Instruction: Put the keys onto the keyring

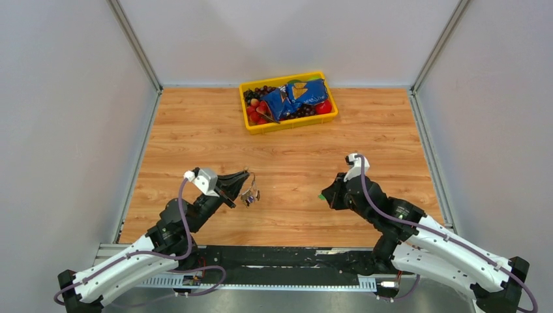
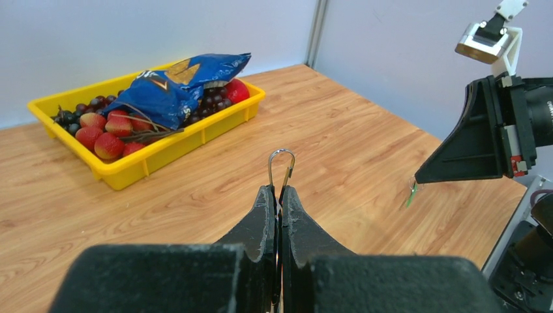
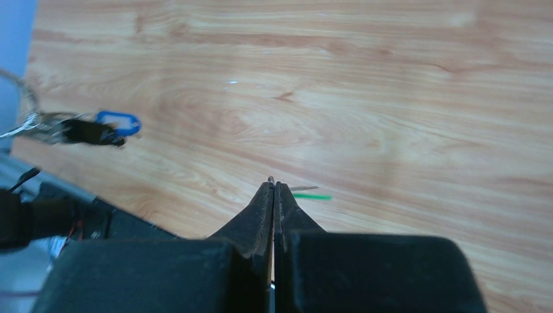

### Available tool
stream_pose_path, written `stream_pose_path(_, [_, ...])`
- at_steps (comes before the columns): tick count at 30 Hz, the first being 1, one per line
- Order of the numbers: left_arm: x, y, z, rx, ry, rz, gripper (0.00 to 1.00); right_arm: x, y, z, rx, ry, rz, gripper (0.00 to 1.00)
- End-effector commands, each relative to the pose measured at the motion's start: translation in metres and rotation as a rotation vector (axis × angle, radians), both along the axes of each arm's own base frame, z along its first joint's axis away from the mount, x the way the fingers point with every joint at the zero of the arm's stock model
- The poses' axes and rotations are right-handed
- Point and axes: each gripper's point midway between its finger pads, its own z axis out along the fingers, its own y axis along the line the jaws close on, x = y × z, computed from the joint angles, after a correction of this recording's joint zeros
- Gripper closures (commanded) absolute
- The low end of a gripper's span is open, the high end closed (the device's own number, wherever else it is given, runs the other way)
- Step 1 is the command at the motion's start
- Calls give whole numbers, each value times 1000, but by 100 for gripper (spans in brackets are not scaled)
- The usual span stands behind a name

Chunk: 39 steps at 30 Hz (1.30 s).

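My left gripper is shut on the keyring, a thin silver wire ring. Its loop sticks out past the fingertips in the left wrist view. Small keys with a blue tag and a black tag hang from it. My right gripper is shut on a small silvery key with a green tag. The tag dangles at its tip, well above the wooden table. The two grippers face each other, about two to three hands' widths apart. No other loose keys show.
A yellow tray stands at the back centre of the table. It holds strawberries, grapes and a blue snack bag. Grey walls close in the left, right and back sides. The arm bases sit at the near edge.
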Motion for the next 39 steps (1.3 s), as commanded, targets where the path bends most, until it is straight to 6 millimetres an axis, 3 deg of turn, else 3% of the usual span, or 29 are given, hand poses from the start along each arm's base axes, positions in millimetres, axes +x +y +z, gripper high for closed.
stream_pose_path(1, [-7, 1, 27, -75, -61, -30, 100, -11, 48, 65, 134, -151, 292, 100])
stream_pose_path(7, [-13, 0, 33, -86, -89, -63, 100, -42, 97, 97, 286, -136, 581, 100])
stream_pose_path(13, [-26, -4, 40, -108, -136, -129, 100, -50, 120, 121, 398, -166, 677, 100])
stream_pose_path(21, [-33, -5, 45, -124, -166, -166, 100, -47, 128, 148, 598, -218, 626, 100])
stream_pose_path(39, [-37, -3, 49, -153, -190, -175, 99, -40, 137, 160, 893, -260, 357, 100])
